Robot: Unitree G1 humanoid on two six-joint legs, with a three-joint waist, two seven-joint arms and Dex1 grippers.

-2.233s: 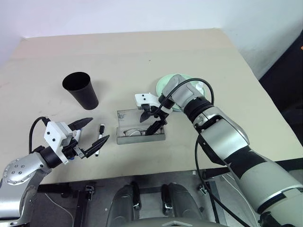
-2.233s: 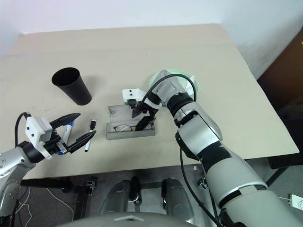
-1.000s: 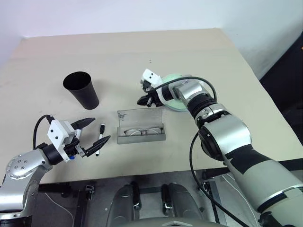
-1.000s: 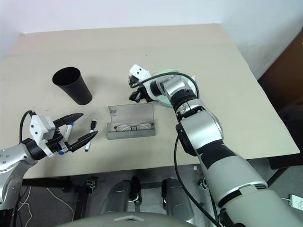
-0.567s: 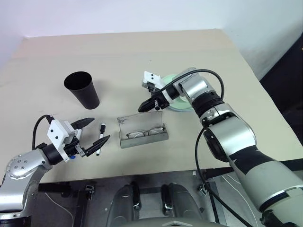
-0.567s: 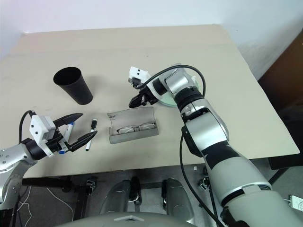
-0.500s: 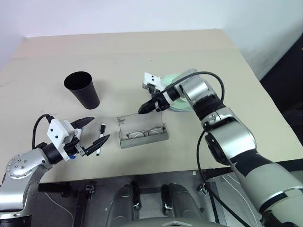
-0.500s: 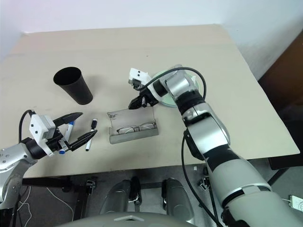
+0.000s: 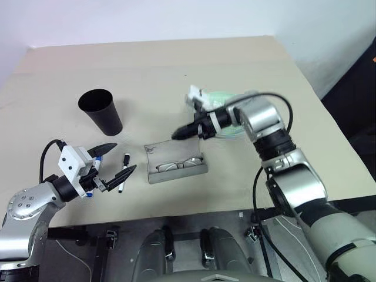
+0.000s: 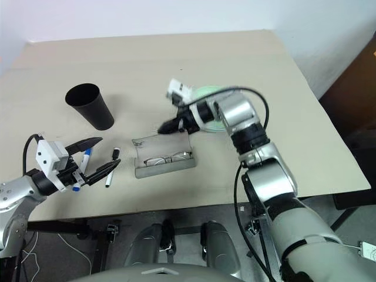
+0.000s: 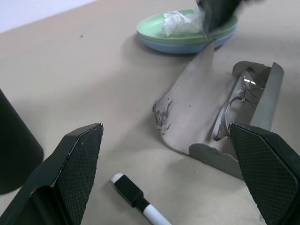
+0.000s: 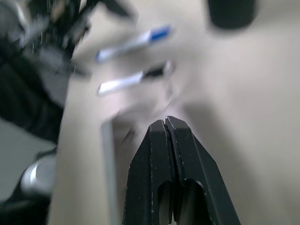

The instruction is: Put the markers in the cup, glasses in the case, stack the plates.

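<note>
The left gripper (image 9: 111,161) hovers low over the worktop (image 9: 247,64) with its fingers spread wide and nothing between them; it is near the case, on the cup's side of it. The black cup (image 9: 100,111) stands upright and empty as far as I can see, well apart from the case. Both markers lie beside the left gripper, between cup and case: the blue-capped marker (image 10: 84,161) is partly behind the fingers, and the black-capped marker (image 9: 124,172) is a little closer to the case, so this part is not yet done. The glasses (image 9: 178,165) lie inside the open grey case (image 9: 176,161), whose lid (image 11: 194,93) is not closed. Beyond the case, the mint green plate (image 11: 183,35) sits on the light blue plate (image 11: 187,47), with a crumpled tissue (image 11: 180,21) on top, so the stacking looks finished.

The right gripper (image 9: 179,134), fingers pressed together and empty, is above the case's lid. Compared with a second ago it has closed and risen from the case, and the case is now slightly turned on the worktop.
</note>
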